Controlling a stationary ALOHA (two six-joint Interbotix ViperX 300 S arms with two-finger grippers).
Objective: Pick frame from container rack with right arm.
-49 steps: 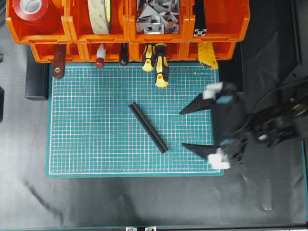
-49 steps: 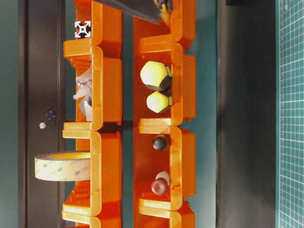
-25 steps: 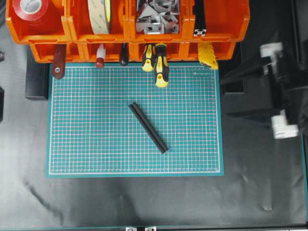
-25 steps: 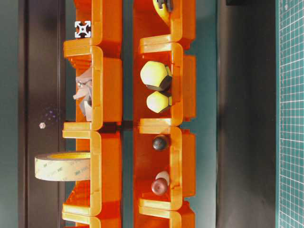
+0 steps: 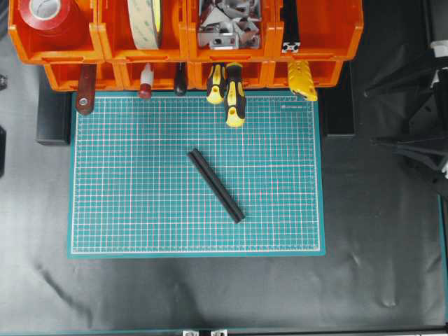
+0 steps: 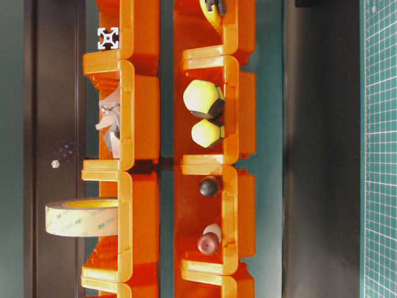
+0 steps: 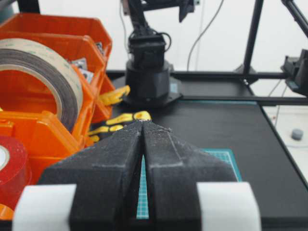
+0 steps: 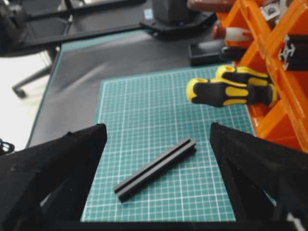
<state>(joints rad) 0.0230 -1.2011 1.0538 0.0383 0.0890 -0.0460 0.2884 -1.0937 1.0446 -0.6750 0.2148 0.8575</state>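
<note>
The slim black grooved metal frame [image 5: 216, 185] lies on the green cutting mat [image 5: 140, 210], well left of the wide-open, empty right hand [image 5: 402, 115]. One more frame [image 5: 290, 28] sits in the orange plastic container rack [image 5: 322, 31]; two yellow-and-black screwdrivers [image 5: 234, 94] hang there.

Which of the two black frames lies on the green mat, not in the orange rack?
The long frame lying diagonally mid-mat. The other frame is still in the rack's upper right bin, its slotted end facing out.

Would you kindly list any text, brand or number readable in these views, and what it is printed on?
Tape roll: faint repeated print on its outer face, with "3M" readable.
Green cutting mat: small white line of print near its top right edge, too small to read.
Nothing else carries legible writing.
</note>
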